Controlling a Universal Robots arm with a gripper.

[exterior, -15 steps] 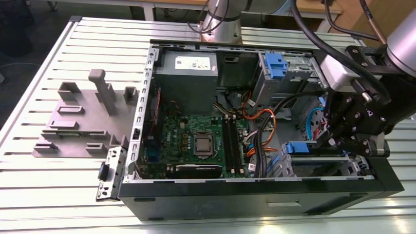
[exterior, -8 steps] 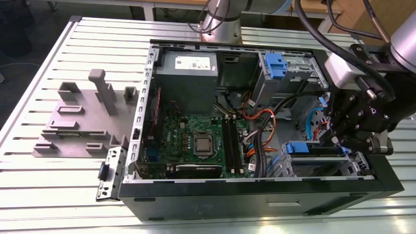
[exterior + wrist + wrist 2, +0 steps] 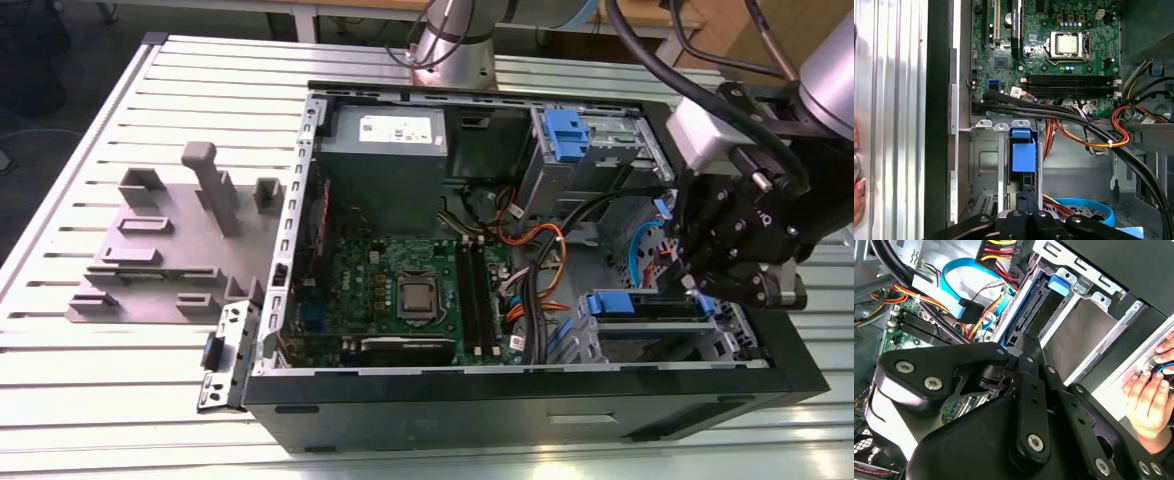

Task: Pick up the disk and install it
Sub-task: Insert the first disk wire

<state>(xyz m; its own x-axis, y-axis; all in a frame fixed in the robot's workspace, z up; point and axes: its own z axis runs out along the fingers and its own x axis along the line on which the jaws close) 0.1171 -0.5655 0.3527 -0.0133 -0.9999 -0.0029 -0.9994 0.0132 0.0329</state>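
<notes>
Item one: the computer case [image 3: 534, 400], which I am seeing lying open on its side on the slatted metal worktop [image 3: 80, 380], toward the worktop's edge on the exterior view's right.

Item two: the gripper [image 3: 741, 285], which I am watching hang over the case's corner nearest the camera on the exterior view's right. In both wrist views its black fingers [image 3: 1030, 360] are pressing together at the tips, with nothing between them, so I am logging it as closed and empty.

Item three: the disk [image 3: 647, 305]. It is sitting edge-up inside the silver drive cage [image 3: 654, 335] in that same corner of the case, its blue carrier [image 3: 1023, 152] showing along the top. The gripper tips are hovering just above the disk's blue edge; I cannot tell whether they are touching it.

Item four: the green motherboard [image 3: 400, 290], occupying the case floor, with the processor [image 3: 1068, 44] bare in its socket.

Item five: orange, yellow and black cables [image 3: 1089, 132], running between the motherboard and the cage.

Item six: a grey power supply box [image 3: 387, 150], sitting against the case's far wall.

Item seven: a grey plastic fixture [image 3: 174, 240], standing on the worktop beside the case on the exterior view's left.

Item eight: a person's hand [image 3: 1151, 400], resting on the worktop just outside the case wall.
</notes>
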